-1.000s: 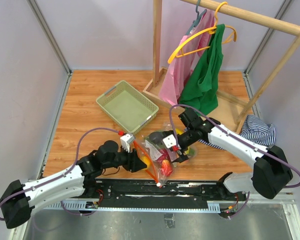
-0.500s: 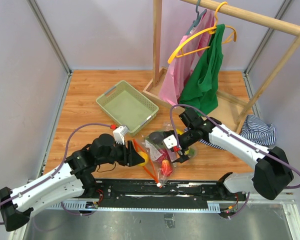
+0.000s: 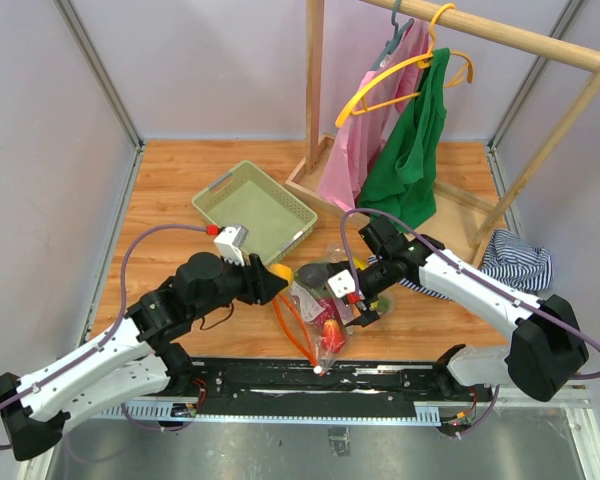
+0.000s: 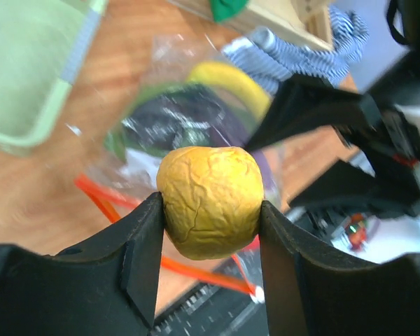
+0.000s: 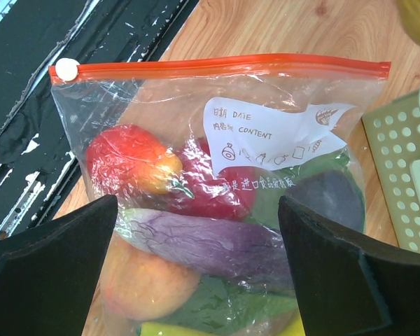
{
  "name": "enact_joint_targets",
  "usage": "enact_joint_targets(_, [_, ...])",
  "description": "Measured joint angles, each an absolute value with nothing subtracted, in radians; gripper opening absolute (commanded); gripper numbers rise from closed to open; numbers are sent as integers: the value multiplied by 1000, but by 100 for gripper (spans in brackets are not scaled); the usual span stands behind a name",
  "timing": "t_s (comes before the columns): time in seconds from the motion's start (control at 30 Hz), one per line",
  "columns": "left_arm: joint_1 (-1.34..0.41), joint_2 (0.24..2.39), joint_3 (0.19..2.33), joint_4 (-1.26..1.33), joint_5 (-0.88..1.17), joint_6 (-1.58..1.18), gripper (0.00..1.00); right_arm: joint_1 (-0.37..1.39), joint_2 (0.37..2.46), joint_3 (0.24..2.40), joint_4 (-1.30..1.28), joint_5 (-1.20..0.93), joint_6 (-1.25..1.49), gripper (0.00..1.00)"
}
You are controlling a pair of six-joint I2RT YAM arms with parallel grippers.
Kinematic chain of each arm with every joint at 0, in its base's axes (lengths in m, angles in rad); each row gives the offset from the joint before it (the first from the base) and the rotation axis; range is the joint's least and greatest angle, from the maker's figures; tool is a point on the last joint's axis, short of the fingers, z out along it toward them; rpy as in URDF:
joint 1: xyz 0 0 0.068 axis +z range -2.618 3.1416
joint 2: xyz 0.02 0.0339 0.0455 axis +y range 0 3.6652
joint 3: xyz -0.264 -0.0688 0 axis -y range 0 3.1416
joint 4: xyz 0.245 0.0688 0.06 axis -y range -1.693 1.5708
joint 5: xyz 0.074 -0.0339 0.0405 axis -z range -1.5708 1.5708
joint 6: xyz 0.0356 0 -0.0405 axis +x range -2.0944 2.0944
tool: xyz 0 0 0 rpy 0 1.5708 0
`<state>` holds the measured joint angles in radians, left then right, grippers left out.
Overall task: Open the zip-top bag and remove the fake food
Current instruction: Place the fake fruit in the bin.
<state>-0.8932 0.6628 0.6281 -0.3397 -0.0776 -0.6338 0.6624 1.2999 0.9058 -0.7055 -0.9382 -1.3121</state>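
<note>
One zip-top bag (image 3: 318,312) lies on the wooden table (image 3: 170,200) near its front edge, between the two grippers and just in front of the near corner of the one pale green basket (image 3: 255,210). The bag carries one orange-red zip strip (image 5: 217,66), one white slider (image 5: 67,68) and one white label (image 5: 266,133). Seven pieces of fake food can be counted through the plastic in the right wrist view: one red-and-orange piece (image 5: 129,161), one dark red piece (image 5: 217,189), one purple eggplant (image 5: 210,241), one peach-coloured fruit (image 5: 143,280), one green piece (image 5: 315,192), one dark grey piece and one yellow piece (image 5: 168,329) cut off by the lower edge. An eighth piece, a wrinkled yellow-orange fruit (image 4: 208,196), is outside the bag, pinched between the two fingers of the left gripper (image 3: 272,284), raised above the table beside the basket corner. The right gripper (image 3: 345,295) is over the bag with its jaws spread wide, holding nothing. At the rear right stands one wooden rack (image 3: 315,100) bearing two hangers and two garments, one pink (image 3: 355,150) and one green (image 3: 415,150). One striped cloth (image 3: 515,262) lies at the right edge.
</note>
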Motion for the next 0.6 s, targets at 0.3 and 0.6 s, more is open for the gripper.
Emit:
enact_joint_targets(0.3, [-707, 816, 599, -27, -136, -466, 14, 662, 1284, 906, -709, -939, -1315, 99])
enact_joint_targets(0.6, [-561, 1017, 591, 171, -72, -409, 13, 662, 1284, 906, -709, -939, -1318, 98])
